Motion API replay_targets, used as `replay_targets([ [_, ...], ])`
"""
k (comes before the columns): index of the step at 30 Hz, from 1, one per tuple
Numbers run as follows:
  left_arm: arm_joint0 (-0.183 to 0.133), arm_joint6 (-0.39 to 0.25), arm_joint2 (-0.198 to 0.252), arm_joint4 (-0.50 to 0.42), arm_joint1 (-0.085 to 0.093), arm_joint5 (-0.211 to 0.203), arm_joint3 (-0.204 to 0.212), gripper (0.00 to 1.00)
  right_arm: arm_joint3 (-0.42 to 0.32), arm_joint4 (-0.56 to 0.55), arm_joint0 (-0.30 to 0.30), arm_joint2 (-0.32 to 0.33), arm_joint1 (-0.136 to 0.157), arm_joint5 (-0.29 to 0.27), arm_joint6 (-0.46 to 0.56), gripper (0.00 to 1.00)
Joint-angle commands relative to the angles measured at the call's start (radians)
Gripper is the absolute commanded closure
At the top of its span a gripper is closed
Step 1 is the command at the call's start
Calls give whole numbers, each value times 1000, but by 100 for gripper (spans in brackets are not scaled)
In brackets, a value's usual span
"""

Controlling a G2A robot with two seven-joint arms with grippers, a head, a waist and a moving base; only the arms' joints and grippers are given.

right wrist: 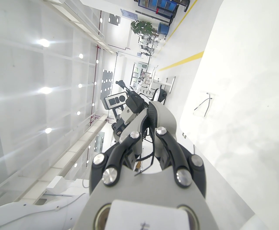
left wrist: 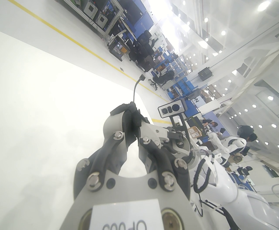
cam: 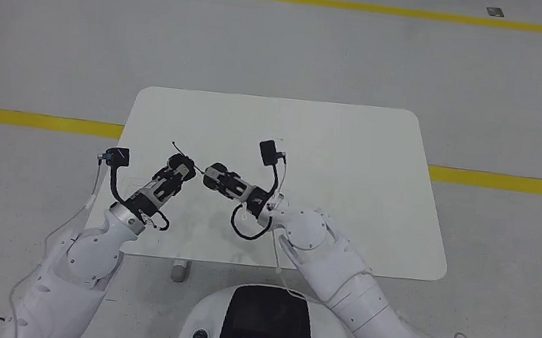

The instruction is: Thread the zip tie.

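The white worktop, with rounded corners, spans the middle of the top view. Both arms reach over its near left part. There the left gripper and the right gripper meet tip to tip, just beside each other above the surface. The left gripper's jaws are closed on the black zip tie. Its strap sticks out past the fingertips and curves away toward the far left, ending in a small square head held off the worktop. The right gripper's jaws are pressed together too, and a thin black strip, seemingly the tie's tail, runs between them and out behind.
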Motion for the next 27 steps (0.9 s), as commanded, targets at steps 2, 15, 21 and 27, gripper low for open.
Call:
replay_targets([
  [2,0,0,0,0,0,0,0,100,3,-3,5,-2,-1,5,3,100],
  [15,0,0,0,0,0,0,0,100,4,-19,19,-10,-6,14,7,100],
  [21,0,0,0,0,0,0,0,100,8,-24,25,-11,-8,10,6,100],
  [27,0,0,0,0,0,0,0,100,6,-29,24,-12,-8,8,9,100],
])
